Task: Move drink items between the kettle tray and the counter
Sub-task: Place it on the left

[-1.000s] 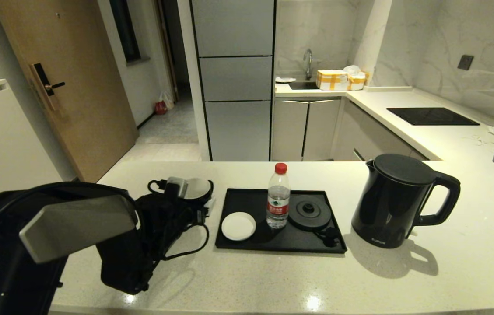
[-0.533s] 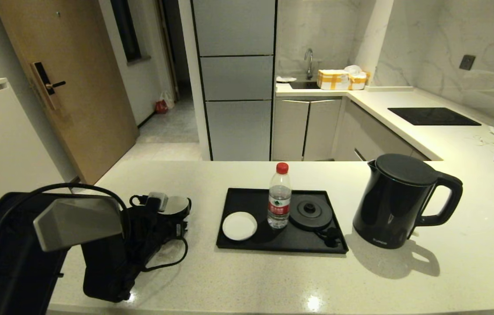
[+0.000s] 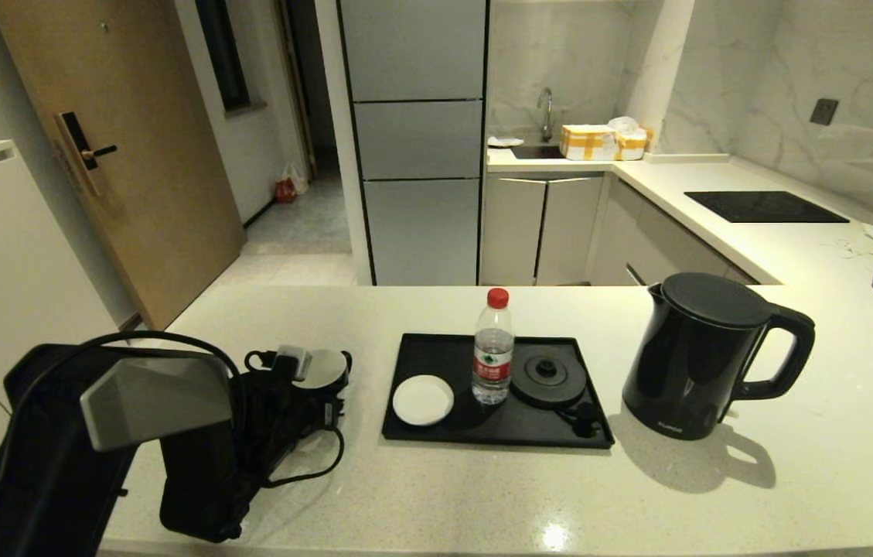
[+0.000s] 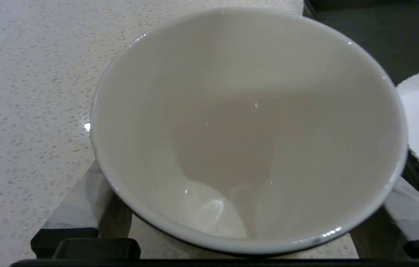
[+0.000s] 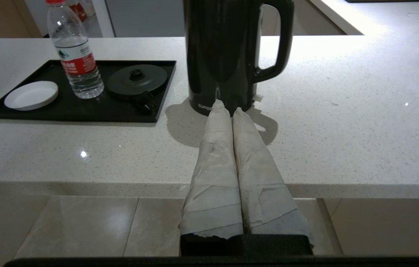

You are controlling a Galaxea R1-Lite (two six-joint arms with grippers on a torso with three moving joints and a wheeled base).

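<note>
Head view: left gripper (image 3: 312,370) is holding the mug (image 3: 322,365) above the counter (image 3: 482,495), left of the kettle tray (image 3: 436,352). Bottle (image 3: 492,348) and saucer (image 3: 422,399) are sitting on the tray; kettle (image 3: 703,352) is standing on the counter to its right.

Left wrist view: fingers (image 4: 79,207) are pinching the mug (image 4: 246,126) from both sides.

Right wrist view: right gripper (image 5: 228,107) is hanging off the counter's edge, jaws pressed together, facing the kettle (image 5: 224,52).

Left arm (image 3: 96,433) is bulky black with a grey angular panel and looping black cable; right gripper (image 5: 228,107) fingers are wrapped in off-white tape (frayed edges).
</note>
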